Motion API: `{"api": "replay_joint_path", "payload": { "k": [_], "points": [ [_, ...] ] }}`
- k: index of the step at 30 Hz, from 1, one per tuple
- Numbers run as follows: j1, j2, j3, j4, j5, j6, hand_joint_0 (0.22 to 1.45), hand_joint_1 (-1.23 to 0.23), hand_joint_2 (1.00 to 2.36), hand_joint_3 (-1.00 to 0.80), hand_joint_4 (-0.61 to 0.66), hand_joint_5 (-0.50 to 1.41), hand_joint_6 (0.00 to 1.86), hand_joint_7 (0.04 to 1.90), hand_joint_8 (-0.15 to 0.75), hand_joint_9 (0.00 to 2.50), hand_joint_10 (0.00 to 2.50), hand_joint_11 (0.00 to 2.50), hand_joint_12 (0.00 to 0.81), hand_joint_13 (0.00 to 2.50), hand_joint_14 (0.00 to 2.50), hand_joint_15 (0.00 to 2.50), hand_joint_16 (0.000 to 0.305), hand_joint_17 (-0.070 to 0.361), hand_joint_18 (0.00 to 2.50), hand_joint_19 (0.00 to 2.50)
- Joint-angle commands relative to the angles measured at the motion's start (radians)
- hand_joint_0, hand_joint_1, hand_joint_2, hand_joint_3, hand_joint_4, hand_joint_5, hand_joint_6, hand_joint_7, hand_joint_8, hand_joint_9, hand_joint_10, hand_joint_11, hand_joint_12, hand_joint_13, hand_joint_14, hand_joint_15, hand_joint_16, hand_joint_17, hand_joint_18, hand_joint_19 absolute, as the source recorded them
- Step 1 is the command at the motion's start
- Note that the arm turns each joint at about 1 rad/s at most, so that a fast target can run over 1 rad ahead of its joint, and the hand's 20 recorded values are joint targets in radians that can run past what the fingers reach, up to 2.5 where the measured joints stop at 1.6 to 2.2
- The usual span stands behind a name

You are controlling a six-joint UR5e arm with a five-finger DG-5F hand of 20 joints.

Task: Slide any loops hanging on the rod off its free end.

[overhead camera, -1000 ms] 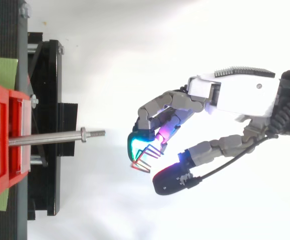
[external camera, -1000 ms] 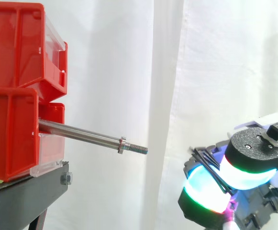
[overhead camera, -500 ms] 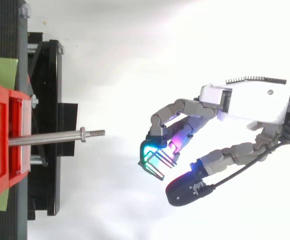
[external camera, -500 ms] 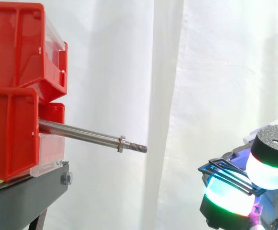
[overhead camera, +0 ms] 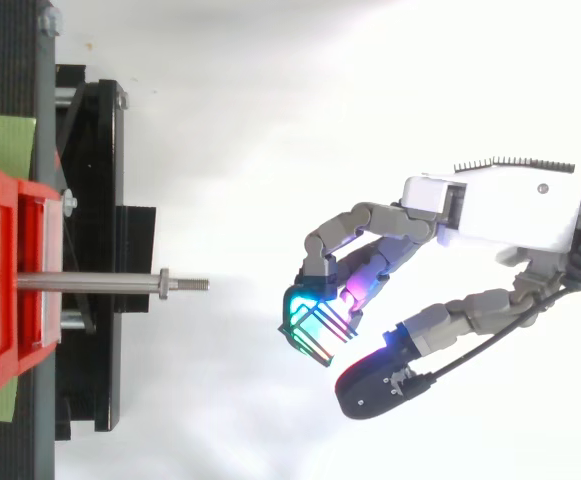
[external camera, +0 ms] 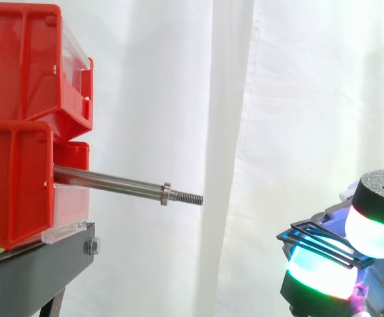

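Open room separates the rod's (overhead camera: pixel 90 283) bare, threaded free end from the hand (overhead camera: pixel 500 205) at 4 o'clock. Its curled fingers pinch thin, dark, flat loops (overhead camera: pixel 313 335).

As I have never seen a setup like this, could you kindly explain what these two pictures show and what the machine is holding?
This is a robot arm ending in a hand whose fingertips glow. One picture looks level from the side, the other down from above. A metal rod sticks out, bare, from red bins on a black stand before a white curtain. The hand, well clear of the rod's free end, pinches thin dark loops between its fingertips.
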Motion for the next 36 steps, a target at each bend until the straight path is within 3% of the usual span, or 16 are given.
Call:
{"api": "replay_joint_path", "payload": {
  "k": [1,14,18,23,36],
  "points": [
    [0.0,0.0,0.0,-0.009,-0.003,0.013,0.67,-0.83,1.0,-0.5,0.1,-0.19,0.88,1.01,0.312,0.87,0.01,0.32,0.311,0.7,0.0,0.01,0.041,0.093,0.72,0.14],
    [0.0,0.001,0.005,-0.014,-0.003,0.034,0.68,-0.89,1.0,-0.5,0.1,-0.19,0.88,1.01,0.311,0.89,0.01,0.34,0.307,0.72,0.0,0.01,0.041,0.093,0.75,0.14],
    [0.0,0.001,0.028,-0.043,-0.003,0.039,0.67,-0.9,1.0,-0.5,0.13,-0.19,0.88,1.02,0.309,0.89,0.01,0.33,0.307,0.72,0.0,0.01,0.042,0.093,0.75,0.14],
    [0.0,0.001,0.049,-0.089,-0.004,0.037,0.57,-0.85,1.0,-0.5,0.17,-0.18,0.87,1.03,0.316,0.89,0.01,0.34,0.316,0.72,0.0,0.02,0.043,0.098,0.75,0.16],
    [0.0,0.001,0.054,-0.098,-0.004,0.036,0.55,-0.67,1.0,-0.5,0.18,-0.18,0.85,1.0,0.323,0.9,0.01,0.33,0.324,0.72,0.0,0.03,0.044,0.1,0.74,0.17]
  ]
}}
